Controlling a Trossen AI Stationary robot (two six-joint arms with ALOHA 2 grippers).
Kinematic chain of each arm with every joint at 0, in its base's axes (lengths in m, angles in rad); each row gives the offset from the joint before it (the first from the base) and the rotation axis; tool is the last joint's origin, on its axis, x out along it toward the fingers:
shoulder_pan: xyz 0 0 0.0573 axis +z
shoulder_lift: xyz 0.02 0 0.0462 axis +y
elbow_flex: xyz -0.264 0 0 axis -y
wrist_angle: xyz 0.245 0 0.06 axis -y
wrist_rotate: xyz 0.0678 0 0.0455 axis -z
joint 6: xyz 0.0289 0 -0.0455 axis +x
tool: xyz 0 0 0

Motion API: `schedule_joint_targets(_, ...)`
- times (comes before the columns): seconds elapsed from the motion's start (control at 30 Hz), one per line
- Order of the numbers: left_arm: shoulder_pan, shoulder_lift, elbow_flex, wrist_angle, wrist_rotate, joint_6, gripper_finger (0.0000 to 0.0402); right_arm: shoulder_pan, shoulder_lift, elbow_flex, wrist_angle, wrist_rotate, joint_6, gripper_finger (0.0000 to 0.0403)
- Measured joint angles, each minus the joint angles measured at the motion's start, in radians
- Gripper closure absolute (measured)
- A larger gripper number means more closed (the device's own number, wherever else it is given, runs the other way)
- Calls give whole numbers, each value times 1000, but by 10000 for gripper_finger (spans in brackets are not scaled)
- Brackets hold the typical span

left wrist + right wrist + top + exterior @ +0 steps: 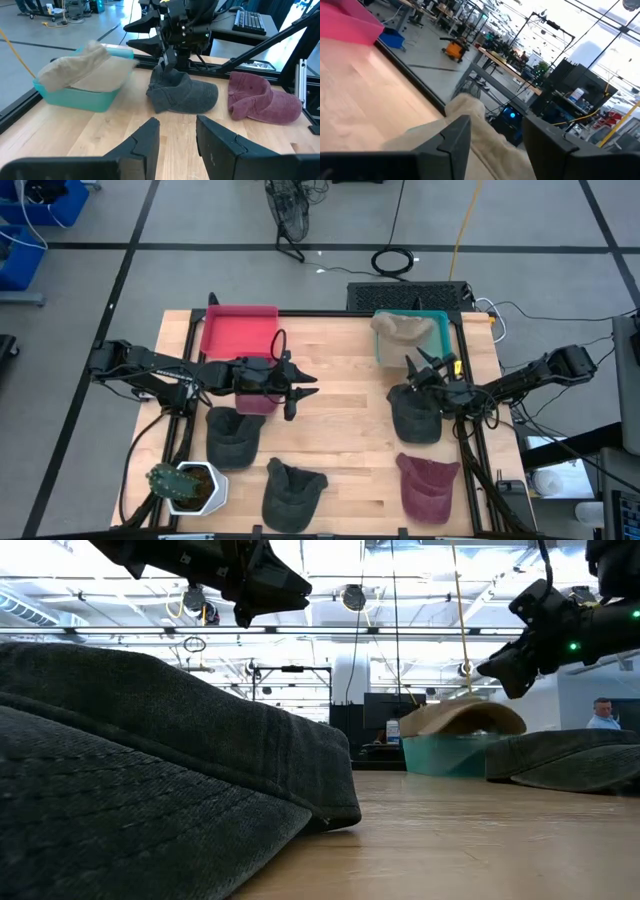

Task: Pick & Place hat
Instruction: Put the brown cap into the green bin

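Right gripper (425, 370), jaws parted and empty, hovers just beside the tan hat (405, 328) draped on the teal bin (441, 325); left gripper (297, 388), half-open, empty, waits mid-table.

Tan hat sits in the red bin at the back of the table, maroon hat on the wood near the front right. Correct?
Not quite. The tan hat sits in the teal bin, not the red bin; the high view shows it. The maroon hat does lie on the wood near the front right.

One hat (404, 327) lies in the right bin (441, 320); four hats (293, 488) lie on the table (345, 430).
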State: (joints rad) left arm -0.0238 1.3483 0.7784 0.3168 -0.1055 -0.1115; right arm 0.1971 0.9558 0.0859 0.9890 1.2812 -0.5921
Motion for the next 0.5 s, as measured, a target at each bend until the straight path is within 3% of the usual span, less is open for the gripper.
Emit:
schedule_joint_targets(0.13,0,0,0,0,0,-1,268,2,0,-19,-5,0,68,250)
schedule_joint_targets(0.3,0,0,0,-1,0,1,268,2,0,-28,3,-18,264,255)
schedule_joint_targets(0.5,0,0,0,-1,0,1,268,29,0,-27,-1,-222,465,254)
